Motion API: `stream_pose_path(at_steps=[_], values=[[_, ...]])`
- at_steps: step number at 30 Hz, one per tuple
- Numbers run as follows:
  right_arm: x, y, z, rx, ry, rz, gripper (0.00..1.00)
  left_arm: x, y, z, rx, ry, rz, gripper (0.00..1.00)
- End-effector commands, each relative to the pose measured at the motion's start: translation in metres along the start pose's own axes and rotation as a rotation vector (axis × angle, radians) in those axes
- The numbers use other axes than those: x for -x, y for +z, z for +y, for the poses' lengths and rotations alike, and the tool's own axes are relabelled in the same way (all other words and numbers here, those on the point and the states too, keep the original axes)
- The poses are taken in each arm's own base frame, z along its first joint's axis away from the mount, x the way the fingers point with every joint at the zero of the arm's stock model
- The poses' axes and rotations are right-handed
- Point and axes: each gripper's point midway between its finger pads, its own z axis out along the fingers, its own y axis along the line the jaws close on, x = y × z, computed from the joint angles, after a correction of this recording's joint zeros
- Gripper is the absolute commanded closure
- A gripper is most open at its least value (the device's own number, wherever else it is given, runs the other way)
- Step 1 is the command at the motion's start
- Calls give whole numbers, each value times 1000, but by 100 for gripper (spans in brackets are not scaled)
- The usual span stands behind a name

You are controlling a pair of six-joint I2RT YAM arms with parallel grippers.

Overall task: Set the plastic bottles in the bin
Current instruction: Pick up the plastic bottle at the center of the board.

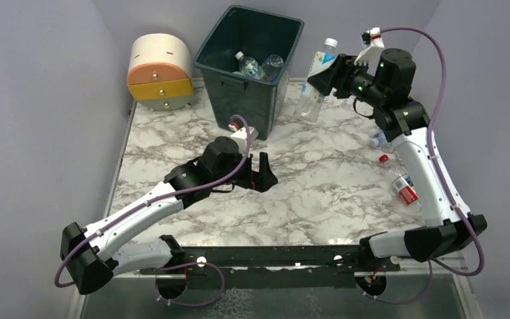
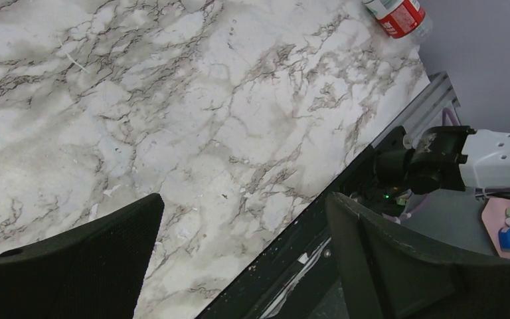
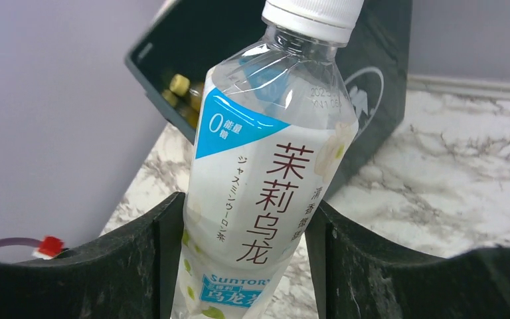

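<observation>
**Marble bench (image 1: 319,173), right pincer (image 1: 323,78) holding a bottle (image 3: 265,173) beside the bin (image 1: 236,93)**

Gripped around its middle by the right pincer is a clear bottle with a white cap and a blue and white label. It stands nearly upright, cap uppermost, leaning slightly. In the top view the dark green bin is just to the bottle's left, close but apart. The bin's right wall and rim stand between the bottle and the open mouth. The bottle probably has to go up and left to clear that rim. Two bottles (image 1: 255,66) already lie inside. In front of the bin, the left pincer (image 1: 263,174) hangs open and empty over bare bench, away from any bottle. A red-labelled bottle (image 1: 406,191) lies beside the right arm. A cream, orange and yellow drawer unit (image 1: 159,70) sits left of the bin.
</observation>
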Motion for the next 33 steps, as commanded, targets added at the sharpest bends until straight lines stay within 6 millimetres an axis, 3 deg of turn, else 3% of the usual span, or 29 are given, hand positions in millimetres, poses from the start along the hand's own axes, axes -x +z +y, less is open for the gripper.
stream_pose_path(at_steps=[1, 4, 7, 13, 16, 22, 33], values=[[15, -11, 15, 27, -16, -18, 37, 2, -2, 1, 7, -1, -27, 1], [18, -16, 27, 78, -12, -25, 37, 6, -6, -1, -1, -3, -54, 1], [13, -22, 39, 147, -15, -14, 37, 21, -18, -17, -83, 16, -129, 1], [0, -39, 69, 315, -19, 35, 37, 50, -71, -85, -440, 137, -305, 1], [-9, -49, 85, 420, -2, 71, 37, 57, -89, -101, -519, 179, -345, 1], [-26, -62, 96, 497, 29, 103, 37, 65, -90, -105, -525, 183, -371, 1], [-57, -79, 119, 634, 53, 155, 37, 76, -71, -115, -572, 165, -384, 1]])
